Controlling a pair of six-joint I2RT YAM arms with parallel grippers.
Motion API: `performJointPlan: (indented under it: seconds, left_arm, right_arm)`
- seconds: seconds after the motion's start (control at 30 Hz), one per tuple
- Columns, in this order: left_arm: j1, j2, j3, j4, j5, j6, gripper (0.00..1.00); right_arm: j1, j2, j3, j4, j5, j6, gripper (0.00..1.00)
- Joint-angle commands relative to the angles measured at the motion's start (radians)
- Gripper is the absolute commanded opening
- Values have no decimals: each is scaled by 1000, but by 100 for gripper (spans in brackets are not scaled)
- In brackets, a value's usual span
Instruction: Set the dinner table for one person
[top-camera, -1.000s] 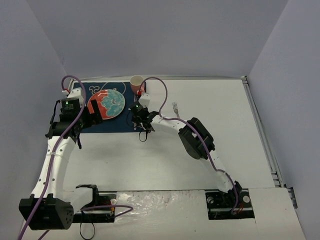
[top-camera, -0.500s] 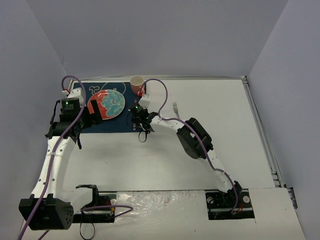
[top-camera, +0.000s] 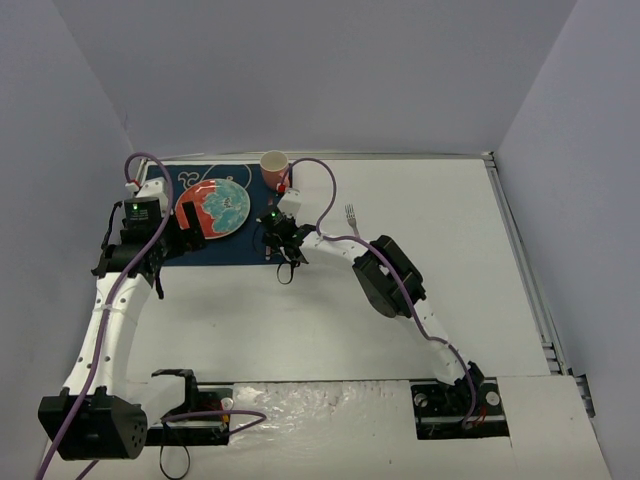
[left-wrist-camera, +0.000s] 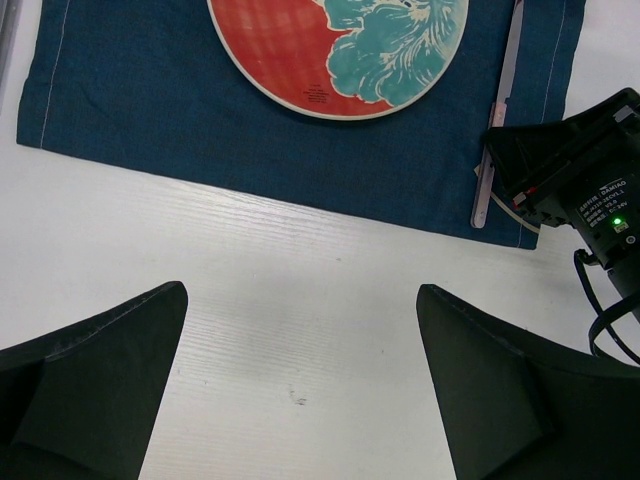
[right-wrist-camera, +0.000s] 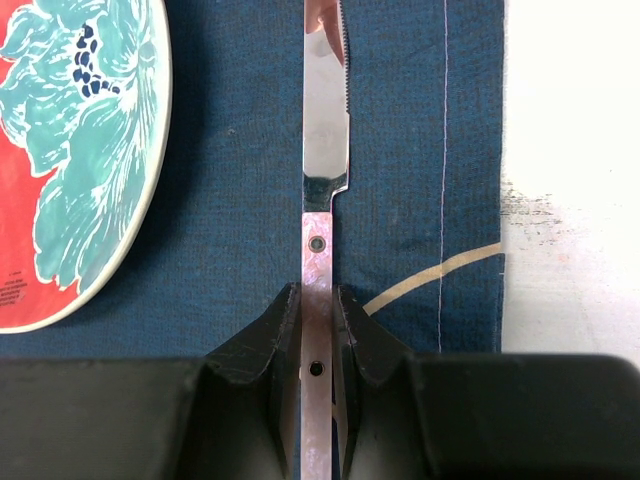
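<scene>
1. Plate (top-camera: 213, 208) on placemat (top-camera: 225, 250), cup (top-camera: 274, 166) by corner, upper left of table (top-camera: 430, 220).
2. Right end effector (right-wrist-camera: 318, 330) pinching knife (right-wrist-camera: 325, 150) beside plate, unreleased.
3. Left end effector (left-wrist-camera: 300, 380) spread, empty.
4. Remaining: fork (top-camera: 351, 216), mid-frame.

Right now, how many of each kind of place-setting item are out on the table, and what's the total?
plate: 1
knife: 1
fork: 1
cup: 1
placemat: 1
Total on the dinner table: 5
</scene>
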Motion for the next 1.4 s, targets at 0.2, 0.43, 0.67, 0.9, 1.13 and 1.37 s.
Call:
performJointPlan:
  seconds: [0.2,0.43,0.67,0.9,1.13,1.37]
  left_arm:
    - [1,-19,20,26,-12,2,97]
    - [0,-15,20,24,-16,2,97]
    - [0,-10,19,26,-11,0,97]
    - [-2,-1,10,30,15,-7,97]
    - [-50,19,-3,43,58,-39,97]
    - [-212,96,22,86,18,-190,97]
  right_arm:
    - [-6,-46,19,51,17,-3,25]
    - [0,-156,-46,70,12,-80,33]
    - [-4,-385,-219,94,44,-229,47]
    - [-109,-623,-485,107,-21,-332,55]
    - [-250,-895,-777,94,-69,-387,73]
    - [-326,-1156,-1033,71,-36,-400,84]
